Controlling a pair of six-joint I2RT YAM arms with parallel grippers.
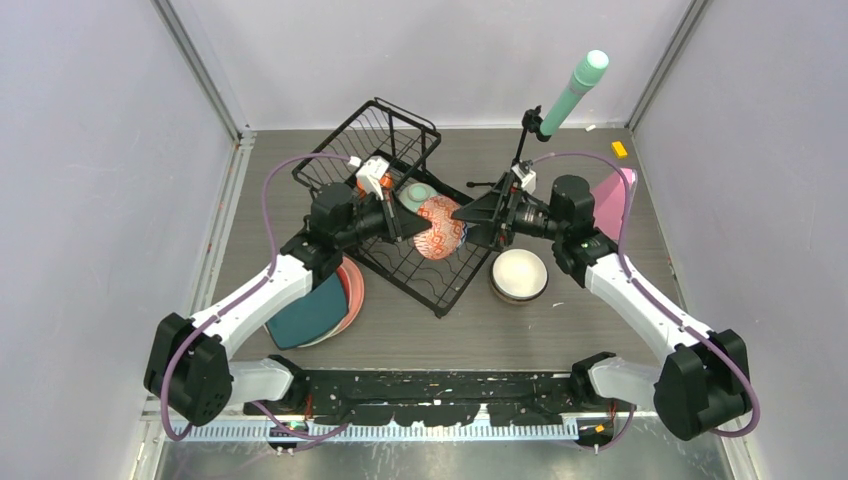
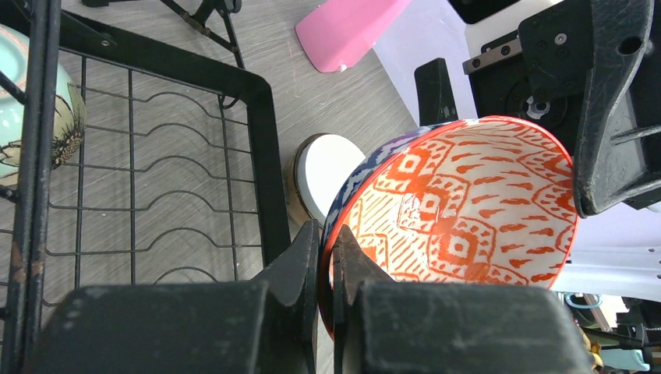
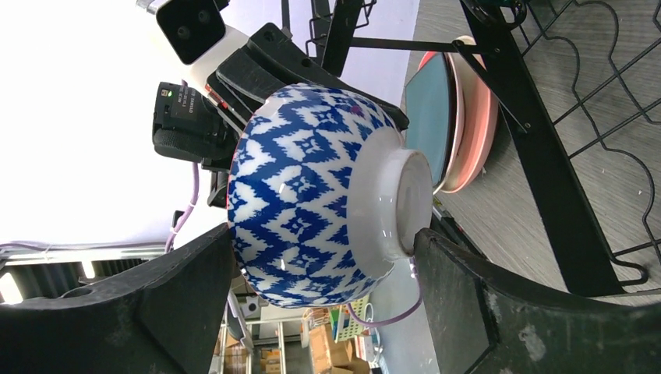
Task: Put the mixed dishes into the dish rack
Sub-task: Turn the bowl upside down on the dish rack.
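The blue-patterned bowl (image 1: 440, 228), orange inside, hangs tilted on edge above the dish rack (image 1: 400, 280). The left gripper (image 2: 327, 249) holds it, fingers pinched narrow on its rim. The right gripper (image 3: 323, 241) has its fingers spread wide on either side of the bowl; I cannot tell whether they touch it. A mint bowl (image 1: 418, 193) already sits in the rack. Still on the table are a white bowl (image 1: 519, 273) just beside the rack and a stack with a dark teal plate (image 1: 305, 315) and pink plates (image 1: 352, 285). Loading looks early, with most pieces left.
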